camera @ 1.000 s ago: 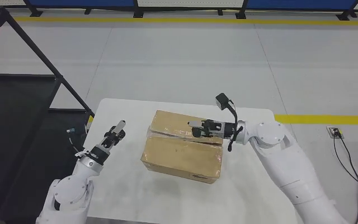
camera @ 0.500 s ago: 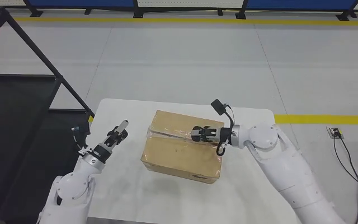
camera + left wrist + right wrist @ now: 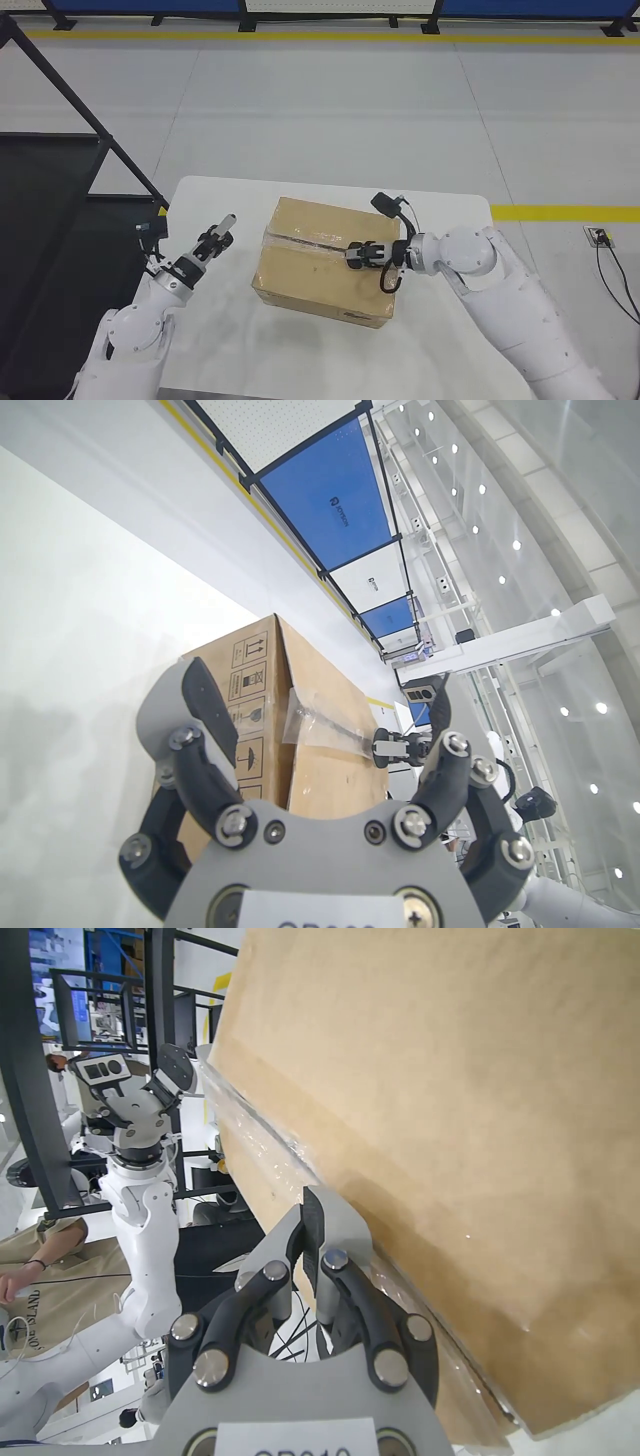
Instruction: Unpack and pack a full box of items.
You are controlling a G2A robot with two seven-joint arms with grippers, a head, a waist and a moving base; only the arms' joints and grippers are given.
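The right gripper [image 3: 351, 252] rests closed on the brown cardboard box's [image 3: 320, 285] clear tape seam [image 3: 310, 238], probably to tear it, while the open left gripper [image 3: 222, 228] hovers beside the box.

Matt brown cardboard box [image 3: 325, 280], glossy clear tape [image 3: 305, 238], smooth white table [image 3: 440, 330].

Box [image 3: 325, 265]: plain tan-brown cardboard; column of black printed symbols [image 3: 247, 695] on one side.
Tape [image 3: 310, 238] along top seam: clear, glossy.
Table [image 3: 220, 200]: white.
Left gripper [image 3: 321, 684], right gripper [image 3: 309, 1218]: light grey bodies, black fingers, silver screws.
Floor [image 3: 330, 110]: pale grey, crossed by yellow line [image 3: 560, 212].
Wall panels [image 3: 330, 515]: blue, black-framed.
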